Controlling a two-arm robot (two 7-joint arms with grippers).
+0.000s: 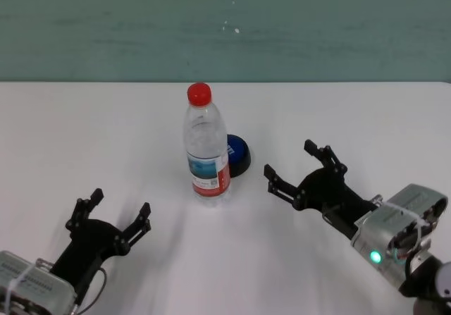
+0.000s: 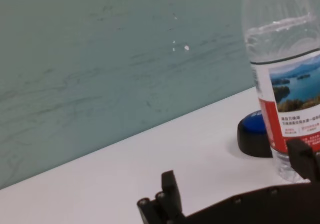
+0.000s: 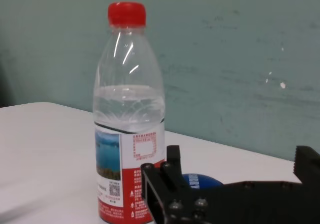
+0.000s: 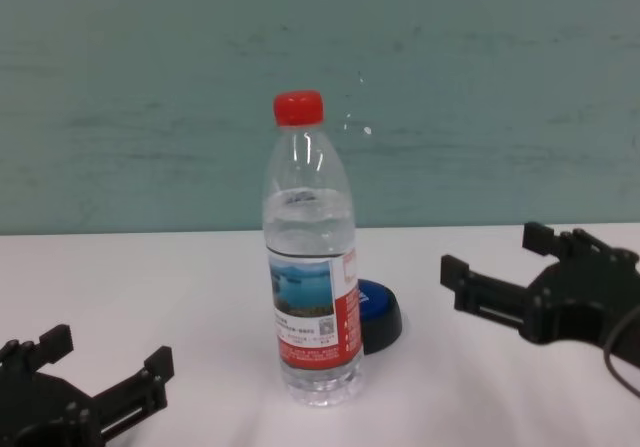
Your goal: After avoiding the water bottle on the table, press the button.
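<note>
Both grippers spread, empty; right gripper (image 1: 298, 172) should skirt behind water bottle (image 1: 207, 149) onto button (image 1: 238, 154).

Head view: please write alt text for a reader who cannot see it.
A water bottle stands upright on a white table, partly hiding a blue button behind it. The left gripper and right gripper, jaws open, flank it nearer the camera.

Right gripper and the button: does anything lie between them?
In the head view, only bare table separates the open right gripper from the button; the water bottle stands on the button's other side.
</note>
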